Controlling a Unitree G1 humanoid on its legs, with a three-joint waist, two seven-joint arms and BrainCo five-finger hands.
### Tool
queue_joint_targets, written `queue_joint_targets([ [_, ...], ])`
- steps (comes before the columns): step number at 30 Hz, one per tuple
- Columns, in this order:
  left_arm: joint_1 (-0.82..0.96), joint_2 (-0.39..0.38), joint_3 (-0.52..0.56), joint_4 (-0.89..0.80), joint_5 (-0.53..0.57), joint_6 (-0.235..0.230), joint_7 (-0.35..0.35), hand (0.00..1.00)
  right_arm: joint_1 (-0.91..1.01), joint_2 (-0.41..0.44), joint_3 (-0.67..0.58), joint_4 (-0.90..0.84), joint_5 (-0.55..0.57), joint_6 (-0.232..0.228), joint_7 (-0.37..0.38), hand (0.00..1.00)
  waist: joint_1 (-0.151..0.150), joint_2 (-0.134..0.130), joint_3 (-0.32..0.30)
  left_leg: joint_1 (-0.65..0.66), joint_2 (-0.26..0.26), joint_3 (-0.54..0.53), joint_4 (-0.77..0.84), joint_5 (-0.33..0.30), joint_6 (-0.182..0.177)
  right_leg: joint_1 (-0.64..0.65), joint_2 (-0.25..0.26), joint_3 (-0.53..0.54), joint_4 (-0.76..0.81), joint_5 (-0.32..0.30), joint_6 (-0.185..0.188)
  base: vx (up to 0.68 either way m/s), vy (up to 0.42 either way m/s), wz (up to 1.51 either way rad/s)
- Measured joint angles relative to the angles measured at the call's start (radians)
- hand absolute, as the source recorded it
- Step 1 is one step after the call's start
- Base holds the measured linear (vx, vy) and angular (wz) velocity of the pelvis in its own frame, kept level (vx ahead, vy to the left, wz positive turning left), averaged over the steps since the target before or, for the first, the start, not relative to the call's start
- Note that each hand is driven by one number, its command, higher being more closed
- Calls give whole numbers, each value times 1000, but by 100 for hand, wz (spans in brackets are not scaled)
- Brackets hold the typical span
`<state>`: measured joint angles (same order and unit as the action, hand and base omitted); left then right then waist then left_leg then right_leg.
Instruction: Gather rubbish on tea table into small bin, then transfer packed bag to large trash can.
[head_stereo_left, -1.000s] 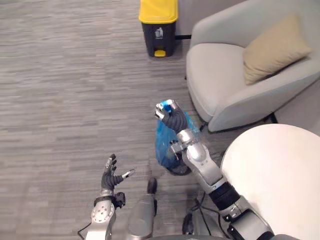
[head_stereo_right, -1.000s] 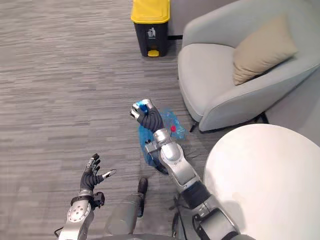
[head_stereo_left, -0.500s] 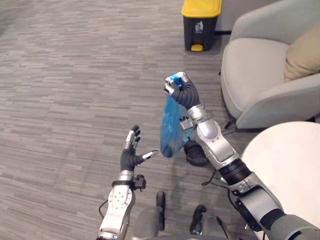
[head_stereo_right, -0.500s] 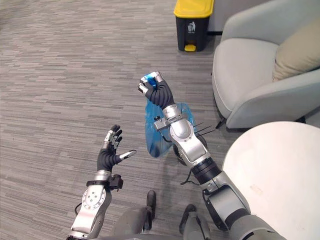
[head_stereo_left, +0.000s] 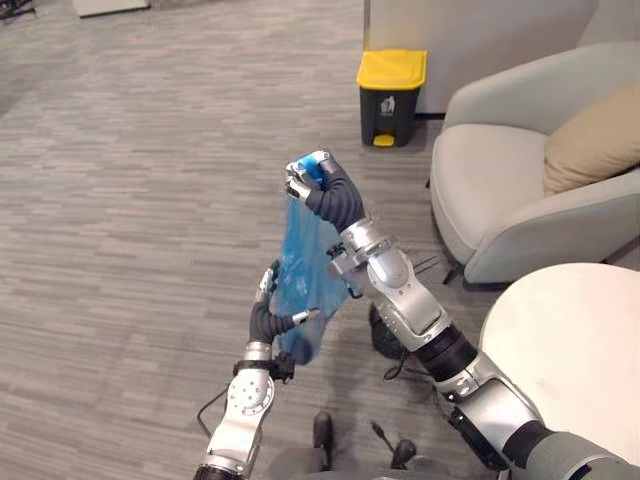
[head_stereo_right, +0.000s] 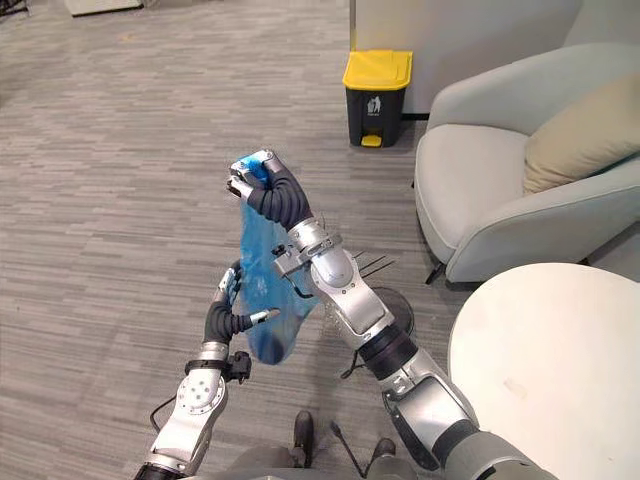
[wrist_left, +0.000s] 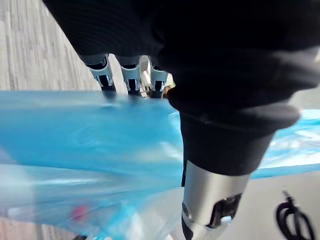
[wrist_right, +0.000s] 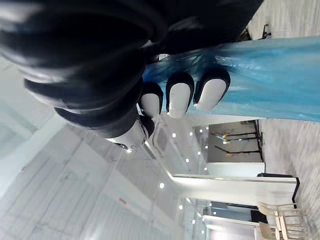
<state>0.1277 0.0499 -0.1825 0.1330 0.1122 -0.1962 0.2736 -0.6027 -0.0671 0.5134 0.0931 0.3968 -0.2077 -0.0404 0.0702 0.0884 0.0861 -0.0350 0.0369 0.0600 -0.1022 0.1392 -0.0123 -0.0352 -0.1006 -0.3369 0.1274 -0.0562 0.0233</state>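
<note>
Hanging from the right hand clenched on its neck, blue bag, lower side against the open left hand.

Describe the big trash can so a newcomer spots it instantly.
Find the grey armchair with the tan cushion. Just left of it, against the pale wall, stands the trash can: black body, bright yellow lid and pedal, unlike anything else on the grey floor.

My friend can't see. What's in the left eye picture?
The robot's right hand grips the top of a blue bag, holding it up, while its open left hand touches it low down. A yellow-lidded trash can stands beyond, beside a grey armchair.
</note>
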Motion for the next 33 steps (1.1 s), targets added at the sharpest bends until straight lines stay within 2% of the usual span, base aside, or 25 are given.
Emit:
queue_joint_targets([
  [8,-37,2,-30,197,-1,34,3,0,13,0,94,-69,80,2,31,100,0,-14,-19,7,35,19,0,7,-16,15,43,25,-44,33,-25,-20,-25,-11],
  [12,-105,4,-53,357,4,36,20,0,13,19,166,-81,204,1,47,100,-1,-17,-21,10,58,23,0,12,-30,15,66,35,-51,35,-29,-41,-41,-9],
  [14,-126,-4,-81,375,11,38,36,0,13,31,210,-81,236,-2,48,100,-2,-19,-22,9,66,24,0,12,-40,17,76,36,-62,36,-30,-48,-58,-5],
  [18,-234,-8,-141,374,19,73,56,0,15,85,321,-81,296,0,70,100,-2,-29,-28,4,85,21,0,15,-53,18,96,38,-74,36,-31,-31,-53,0],
  [20,-292,-13,-142,374,18,79,58,0,20,109,330,-81,319,0,72,100,-2,-32,-30,3,89,20,0,17,-56,18,101,38,-75,37,-32,-14,-39,0],
  [21,-327,-13,-143,373,17,80,62,100,23,119,333,-81,334,0,80,100,-2,-31,-31,3,90,20,0,17,-56,18,102,37,-75,39,-35,0,0,0],
  [26,-427,-9,-178,371,16,81,79,100,23,128,375,-81,349,3,90,100,-4,-31,-32,2,88,20,0,18,-57,18,102,38,-77,48,-49,0,0,0],
  [33,-442,-5,-180,371,-16,81,79,100,29,127,399,-76,348,23,111,100,-16,-32,-32,2,87,23,0,18,-57,17,102,41,-77,49,-51,0,0,0],
])
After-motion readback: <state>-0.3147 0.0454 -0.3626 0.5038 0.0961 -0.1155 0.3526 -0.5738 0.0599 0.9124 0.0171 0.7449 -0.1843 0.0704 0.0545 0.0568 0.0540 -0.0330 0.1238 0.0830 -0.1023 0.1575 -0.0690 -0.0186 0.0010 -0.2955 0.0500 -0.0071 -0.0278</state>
